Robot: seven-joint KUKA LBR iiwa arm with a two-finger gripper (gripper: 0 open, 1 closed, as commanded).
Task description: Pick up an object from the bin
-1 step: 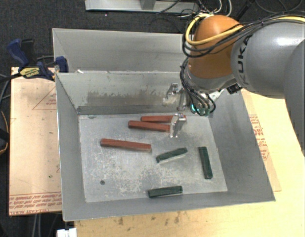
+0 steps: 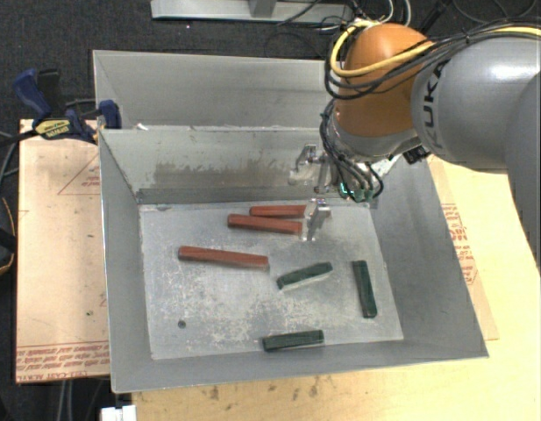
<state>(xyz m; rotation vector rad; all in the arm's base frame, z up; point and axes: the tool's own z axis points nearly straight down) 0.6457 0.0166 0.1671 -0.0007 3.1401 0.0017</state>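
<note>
Two red-brown bars are lying side by side near the back of the bin in the camera view: a short bar & a longer bar, both matte, straight, rectangular, long axes running approx. left-right. The gripper is hanging at their right ends w/ fingers apart, gripping nothing. A third red-brown bar & three dark green bars are lying flat on the scuffed grey metal floor.

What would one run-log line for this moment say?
gripper: at right ends of two red-brown bars, rear of bin | lifted: nothing yet | elsewhere: third red-brown bar, three dark green bars
</note>
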